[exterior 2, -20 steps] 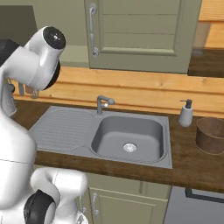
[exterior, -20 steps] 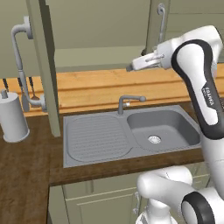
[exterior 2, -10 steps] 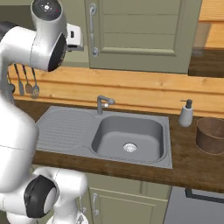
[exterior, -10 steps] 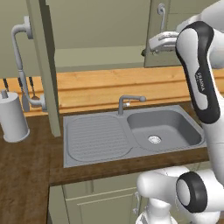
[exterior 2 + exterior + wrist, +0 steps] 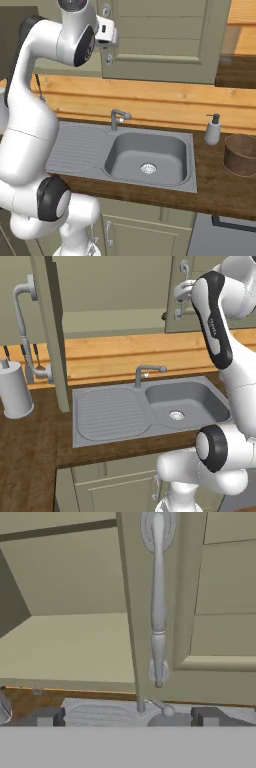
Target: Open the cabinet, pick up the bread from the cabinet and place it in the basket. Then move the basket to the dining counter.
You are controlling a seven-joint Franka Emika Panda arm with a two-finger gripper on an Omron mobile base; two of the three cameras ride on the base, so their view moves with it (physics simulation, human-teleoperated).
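Sage-green cabinet [image 5: 165,45]: left door [image 5: 50,331] swung open, right door shut. Gripper [image 5: 107,42] is raised to the shut door's curved grey bar handle [image 5: 158,602], still short of it. Hand view has the handle running vertically right of centre, finger tips [image 5: 207,716] spread wide apart, one either side below it, nothing between them. Open shelf to the left looks bare as far as visible. Basket [image 5: 241,155] sits on the dark wood worktop at far right, beside the soap dispenser [image 5: 212,129], right of the grey sink [image 5: 145,157]. Paper towel roll [image 5: 15,391] at far left.
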